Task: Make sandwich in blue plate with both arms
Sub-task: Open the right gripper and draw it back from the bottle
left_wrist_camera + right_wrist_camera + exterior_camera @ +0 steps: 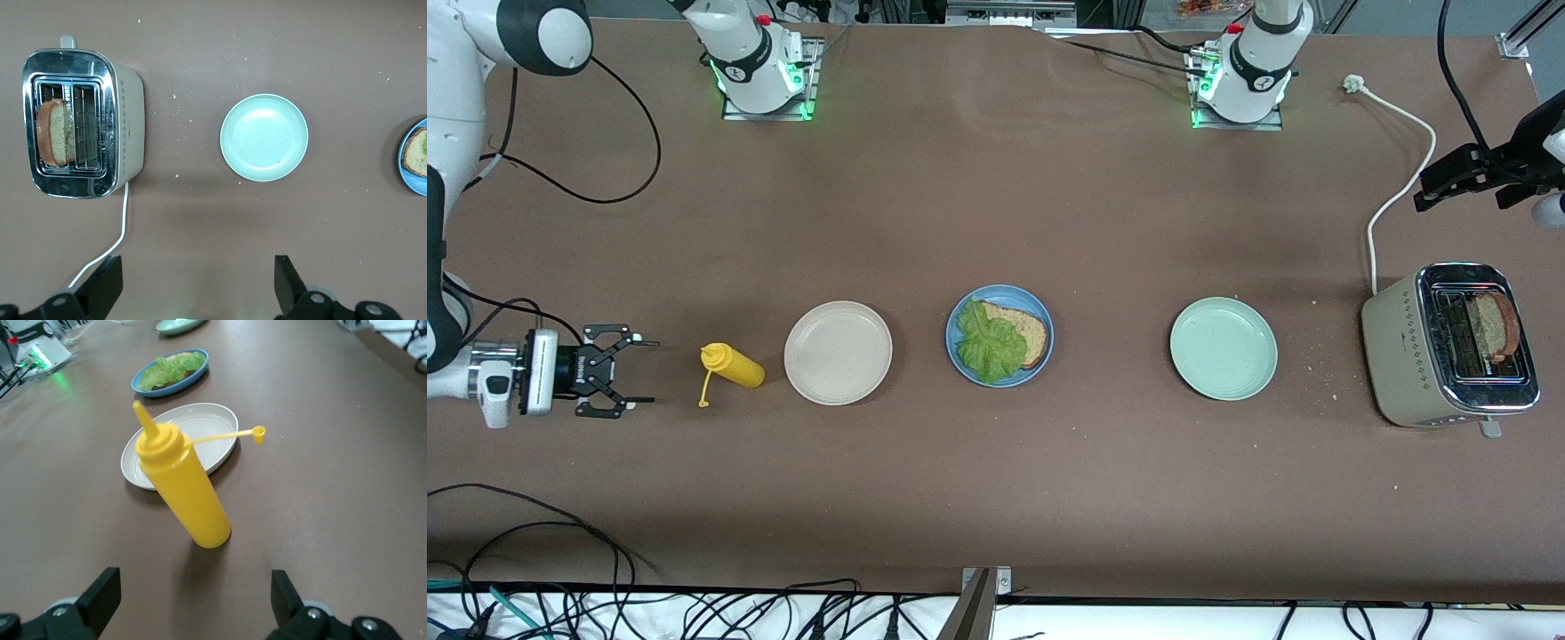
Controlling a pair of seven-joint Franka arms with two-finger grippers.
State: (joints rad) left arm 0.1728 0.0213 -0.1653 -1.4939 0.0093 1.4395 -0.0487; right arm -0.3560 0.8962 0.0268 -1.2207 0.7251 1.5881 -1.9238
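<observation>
**Sandwich half built; top slice waits in the toaster**

Nearest the front camera, a bare stretch of the brown bench [996, 498] is seen, with a single row of things set along its middle. At the left arm's end of that row a toaster [1449, 347] is stood, and one browned bread slice [1494, 327] is held upright in one of its slots. Next along the row come a pale green plate [1224, 348], the blue plate [1000, 336], a cream-white plate [838, 352] and, at the right arm's end, a yellow squeeze bottle [734, 365] standing upright with its cap off on a tether.

On the blue plate one bread slice [1024, 332] is laid, and a ruffled lettuce leaf [987, 345] is spread over most of it. No second slice is on top, so the sandwich is judged about half made.

The left hand [1458, 178] is held in the air over the bench near the toaster, its fingers apart and nothing between them. The right hand [639, 372] is held low beside the bottle, fingers likewise apart and empty; that arm is moving.

The step in hand is judged to be fetching the top slice. The left hand would need to be lowered over the toaster slot, closed on the slice's exposed edge, lifted straight up, then carried to the blue plate and released squarely over the lettuce.
</observation>
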